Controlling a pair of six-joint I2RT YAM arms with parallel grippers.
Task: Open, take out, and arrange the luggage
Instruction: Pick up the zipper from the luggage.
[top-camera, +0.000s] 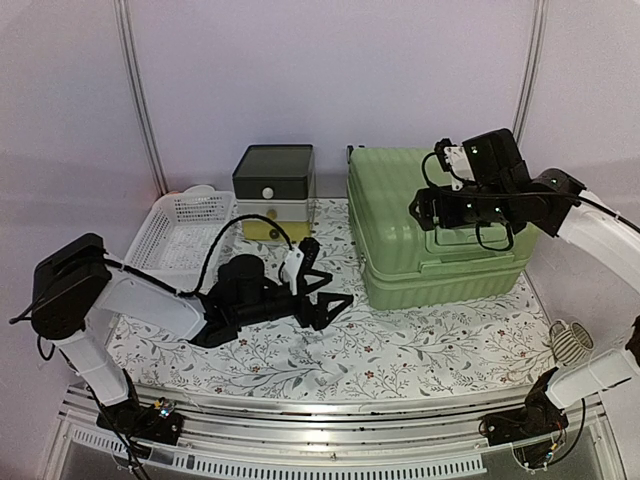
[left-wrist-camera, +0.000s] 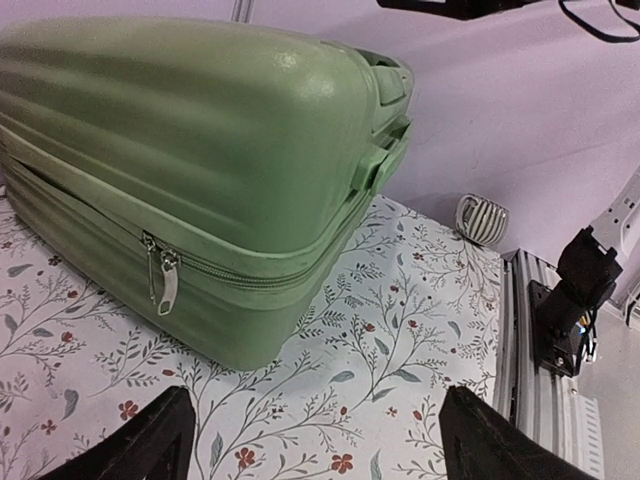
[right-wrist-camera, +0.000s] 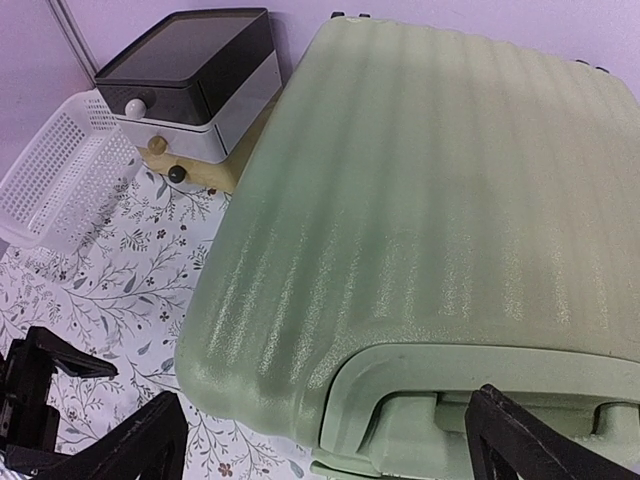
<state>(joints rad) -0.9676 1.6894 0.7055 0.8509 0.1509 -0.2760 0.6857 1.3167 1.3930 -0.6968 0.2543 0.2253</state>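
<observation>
At six o'clock in the top view, a silver metal rail (top-camera: 330, 420) carried both arm bases, and beyond it a white tablecloth printed with small leaves and red flowers (top-camera: 400, 350) covered the table. The left gripper (top-camera: 325, 280) hung over this cloth near the table's centre. Its black fingers were spread wide with nothing between them, pointing toward three o'clock. A small ribbed white coil-like object (top-camera: 570, 342) sat at the cloth's four-o'clock edge, well apart from both grippers. The luggage (top-camera: 430, 250), a large light-green ribbed hard-shell suitcase, lay flat on its broad side at two o'clock. It was closed, its zip run shut and the metal zip pull (left-wrist-camera: 165, 285) hanging on the wall facing the left gripper. The right gripper (right-wrist-camera: 335, 445) hung over the suitcase's six-o'clock end, above the recessed handle (right-wrist-camera: 480, 400), its claw wide and holding nothing. Whether it touched the shell could not be told. At ten o'clock a white plastic mesh basket (top-camera: 185, 230) rested on the cloth. Just beside it at twelve o'clock stood a small white-and-yellow drawer box with a dark lid (top-camera: 272, 180), near the suitcase's far left corner.
</observation>
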